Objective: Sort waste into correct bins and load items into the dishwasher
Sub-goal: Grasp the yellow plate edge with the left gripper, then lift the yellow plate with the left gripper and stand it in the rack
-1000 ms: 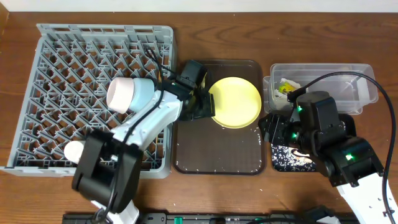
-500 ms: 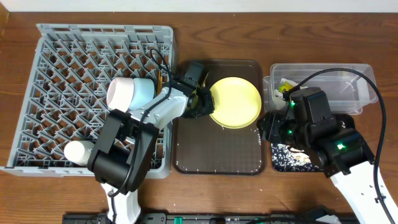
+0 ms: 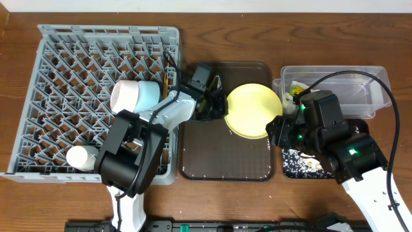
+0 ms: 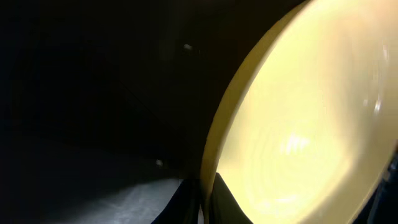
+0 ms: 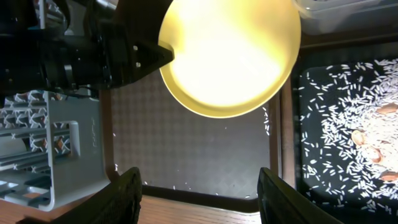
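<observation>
Yellow plate [image 3: 254, 111] — smooth, glossy. Dish rack [image 3: 77, 58] is matt grey plastic; brown tray [image 5: 205, 149] finely textured. Table [image 3: 225, 13] — wood grain.

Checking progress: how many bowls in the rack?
2: a white bowl and a light blue bowl, touching, near the middle of the rack. The left arm may hide more.

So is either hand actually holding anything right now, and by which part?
The left hand pinches the yellow plate by its rim; the right hand holds nothing.

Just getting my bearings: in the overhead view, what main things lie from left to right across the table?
Grey dish rack → yellow plate → clear plastic tub.
</observation>
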You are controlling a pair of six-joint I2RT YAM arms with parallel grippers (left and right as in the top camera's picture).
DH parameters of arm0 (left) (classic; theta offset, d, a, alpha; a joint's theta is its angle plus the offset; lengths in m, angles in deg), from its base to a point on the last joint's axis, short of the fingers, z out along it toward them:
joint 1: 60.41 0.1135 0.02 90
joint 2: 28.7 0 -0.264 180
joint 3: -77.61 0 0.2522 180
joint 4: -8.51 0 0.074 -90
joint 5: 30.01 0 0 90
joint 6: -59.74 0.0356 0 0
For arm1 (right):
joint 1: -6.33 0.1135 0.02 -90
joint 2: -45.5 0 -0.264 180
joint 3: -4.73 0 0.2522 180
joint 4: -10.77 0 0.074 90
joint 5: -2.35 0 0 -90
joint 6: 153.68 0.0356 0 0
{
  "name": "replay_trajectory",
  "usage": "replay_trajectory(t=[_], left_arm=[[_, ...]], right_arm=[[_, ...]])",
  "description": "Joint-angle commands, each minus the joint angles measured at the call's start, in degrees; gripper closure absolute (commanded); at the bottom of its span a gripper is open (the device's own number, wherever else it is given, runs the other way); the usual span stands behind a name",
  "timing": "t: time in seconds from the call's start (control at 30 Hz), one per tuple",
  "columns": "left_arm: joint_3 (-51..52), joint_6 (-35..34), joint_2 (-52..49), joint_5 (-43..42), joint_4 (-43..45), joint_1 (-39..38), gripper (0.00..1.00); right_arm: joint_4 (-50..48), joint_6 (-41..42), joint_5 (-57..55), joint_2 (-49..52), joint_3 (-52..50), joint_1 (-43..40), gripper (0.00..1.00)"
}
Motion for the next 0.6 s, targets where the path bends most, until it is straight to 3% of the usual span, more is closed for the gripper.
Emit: replay_trajectory(t=[0.0,0.2,0.4,0.57], left_arm=[[0.5,3.3,1.2,-7.5,0.3,2.0,0.92],[0.5,6.4,11.3,-9.9,-1.4,7.3,0.93],[0.5,10.9,27.3,-9.7,-8.3,17.5,0.93],[0.5,15.5,37.5,-0.9,-19.9,28.2,0.93]], right_arm=[[0.3,0.5,-0.5,0.0,0.0,-0.9,0.43],[0.9,0.5,-0.5,0.0,0.0,-0.9,0.42],[0.9,0.5,-0.5,0.0,0.0,-0.9,0.42],[0.9,0.5,-0.5,0.0,0.0,-0.9,0.42]])
